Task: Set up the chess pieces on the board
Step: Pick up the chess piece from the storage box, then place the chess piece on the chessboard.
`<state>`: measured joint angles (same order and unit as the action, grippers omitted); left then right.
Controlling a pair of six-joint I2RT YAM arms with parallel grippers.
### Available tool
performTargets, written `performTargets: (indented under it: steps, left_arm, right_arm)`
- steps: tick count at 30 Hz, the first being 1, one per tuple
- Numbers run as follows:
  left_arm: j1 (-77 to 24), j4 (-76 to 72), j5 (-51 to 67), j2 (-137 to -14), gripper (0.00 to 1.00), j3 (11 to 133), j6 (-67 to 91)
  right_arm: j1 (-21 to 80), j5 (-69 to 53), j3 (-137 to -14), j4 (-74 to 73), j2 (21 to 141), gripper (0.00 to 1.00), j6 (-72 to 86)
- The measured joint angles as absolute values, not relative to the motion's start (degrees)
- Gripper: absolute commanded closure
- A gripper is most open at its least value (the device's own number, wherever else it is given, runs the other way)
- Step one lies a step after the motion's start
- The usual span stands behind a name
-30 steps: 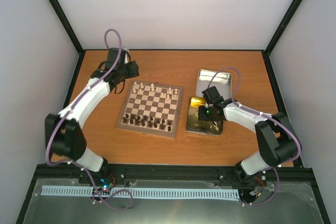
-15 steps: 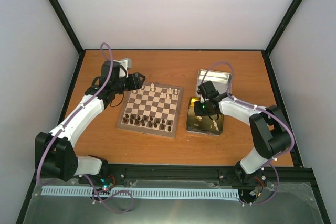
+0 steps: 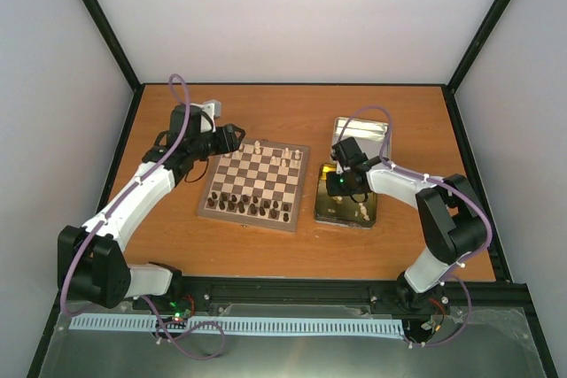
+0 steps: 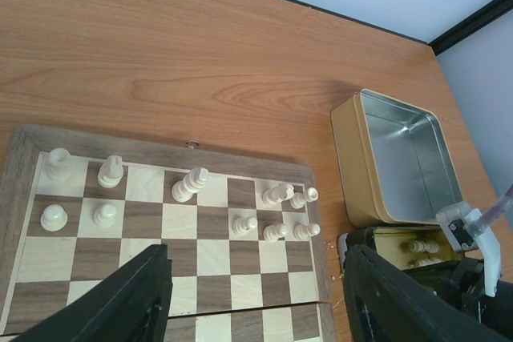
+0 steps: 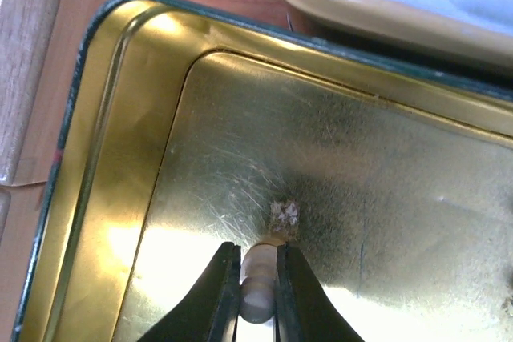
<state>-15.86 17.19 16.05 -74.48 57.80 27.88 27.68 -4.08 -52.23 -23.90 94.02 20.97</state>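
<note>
The board [image 3: 261, 179] lies at mid-table. Several cream chess pieces [image 3: 288, 158] stand on its far rows, also seen in the left wrist view [image 4: 191, 184]. My left gripper [image 3: 229, 137] is open and empty above the board's far left corner; its fingers [image 4: 120, 302] frame the board [image 4: 200, 254]. My right gripper [image 3: 341, 185] is down in the gold tin [image 3: 330, 210] and shut on a cream chess piece [image 5: 258, 266] that rests on the tin floor [image 5: 337, 150]. More cream pieces [image 3: 364, 210] lie in that tin.
Dark brown pieces [image 3: 244, 205] fill the board's near rows. A silver-lined tin [image 3: 361, 137] sits just behind the gold tin and looks bare inside in the left wrist view [image 4: 393, 162]. Black frame posts and white walls surround the table.
My left arm moved a little right and nearer, to the board's far left corner. My right gripper shifted slightly left and farther back inside the gold tin.
</note>
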Motion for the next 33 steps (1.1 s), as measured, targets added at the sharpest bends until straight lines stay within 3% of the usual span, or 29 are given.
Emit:
performTargets:
  steps: [6, 19, 24, 33]
  left_arm:
    - [-15.86, 17.08, 16.91, -74.15, 0.39, 56.71, 27.64]
    - [-16.29, 9.91, 26.68, -73.01, 0.37, 49.63, 29.06]
    - [-16.40, 10.11, 19.20, -68.90, 0.36, 49.12, 31.05]
    - [-16.40, 12.51, 2.37, -53.28, 0.29, 47.46, 31.94]
  right_arm:
    - [27.73, -3.51, -50.33, -19.92, 91.94, 0.96, 23.27]
    - [27.90, -4.82, -46.00, -12.58, 75.42, 0.93, 33.78]
    - [32.73, -3.70, -51.66, -15.92, 79.64, 0.92, 31.92]
    - [44.38, 2.90, -74.22, -25.78, 98.17, 0.92, 27.29]
